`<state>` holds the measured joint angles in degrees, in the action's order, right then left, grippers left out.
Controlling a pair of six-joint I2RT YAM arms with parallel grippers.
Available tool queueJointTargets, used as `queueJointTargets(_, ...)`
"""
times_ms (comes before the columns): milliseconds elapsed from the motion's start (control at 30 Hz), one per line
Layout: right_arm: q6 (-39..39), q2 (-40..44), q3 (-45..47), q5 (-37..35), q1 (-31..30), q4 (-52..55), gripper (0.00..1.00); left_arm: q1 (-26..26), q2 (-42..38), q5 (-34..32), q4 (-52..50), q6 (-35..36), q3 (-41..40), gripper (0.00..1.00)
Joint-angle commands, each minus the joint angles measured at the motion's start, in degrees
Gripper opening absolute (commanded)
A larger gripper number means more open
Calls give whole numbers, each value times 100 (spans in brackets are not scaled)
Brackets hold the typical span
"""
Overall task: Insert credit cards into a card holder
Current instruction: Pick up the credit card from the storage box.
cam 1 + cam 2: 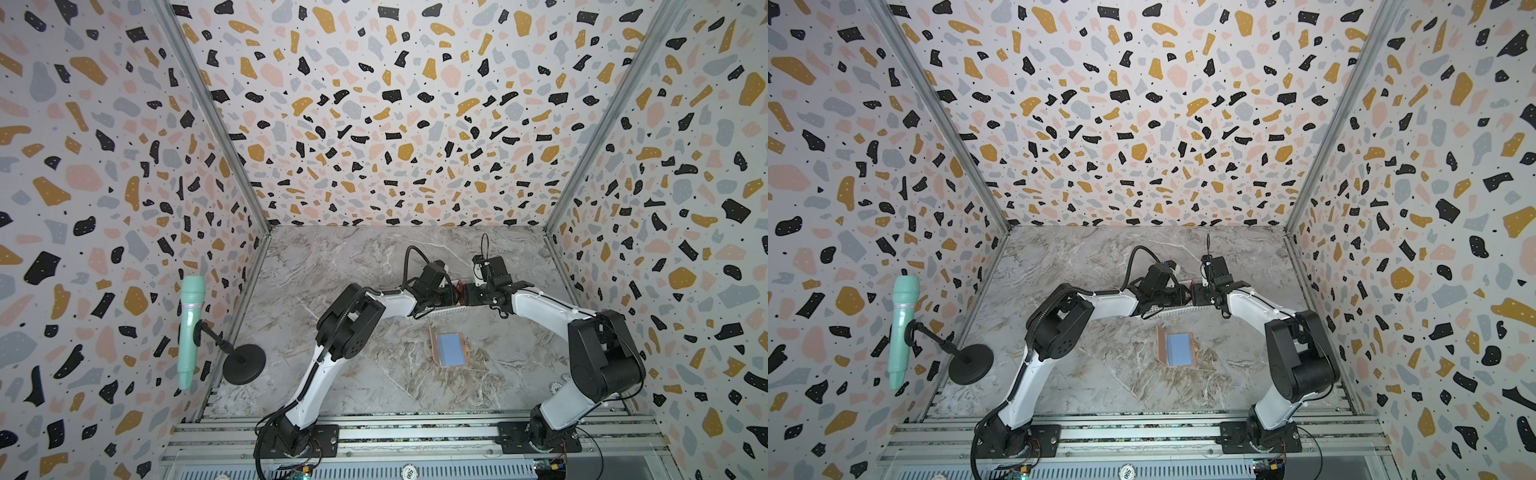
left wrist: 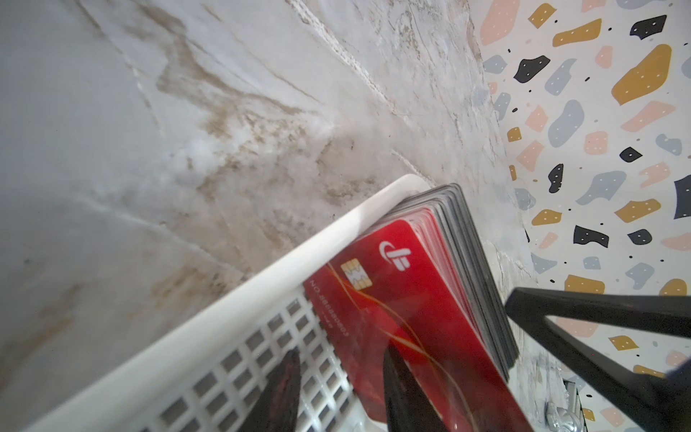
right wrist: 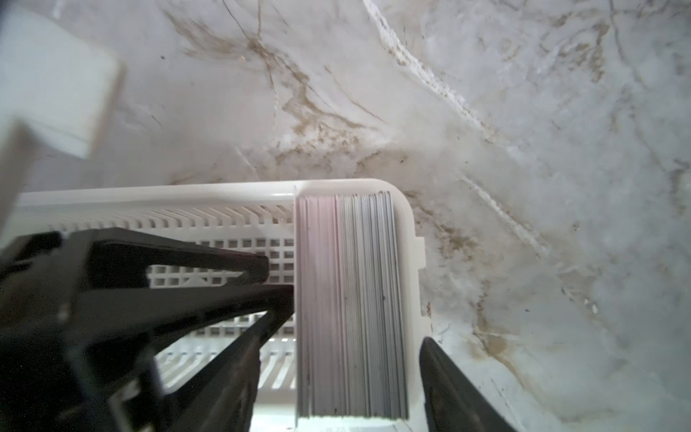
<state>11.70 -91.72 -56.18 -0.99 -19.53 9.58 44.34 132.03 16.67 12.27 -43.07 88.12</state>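
The credit cards stand as a thick stack at one end of a white slotted basket, with a red chip card at the front. Edge-on, the stack looks grey. My left gripper is open inside the basket, one finger lying against the red card's face. My right gripper is open and straddles the stack and the basket's end wall. In both top views the two grippers meet over the basket. The card holder lies open on the table nearer the front, its pale blue inside up.
A mint-green microphone on a black round-based stand stands at the left wall. Patterned walls close in the marble table on three sides. An aluminium rail carrying both arm bases runs along the front.
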Motion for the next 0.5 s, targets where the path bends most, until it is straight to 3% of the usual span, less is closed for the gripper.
queueJointTargets(0, 24, 348, 62, 14, -30, 158, 69, 31, 288, 40, -252, 17, 51, 39)
queueJointTargets(133, 41, 467, 89, 103, -42, 178, 61, 31, 300, 45, -244, 9, 57, 39)
queueJointTargets(300, 76, 349, 64, 248, -101, 161, 39, 31, 304, 53, -244, 9, 66, 38)
queueJointTargets(467, 102, 204, 49, 253, -165, 107, 32, 29, 283, 51, -252, 11, 57, 38)
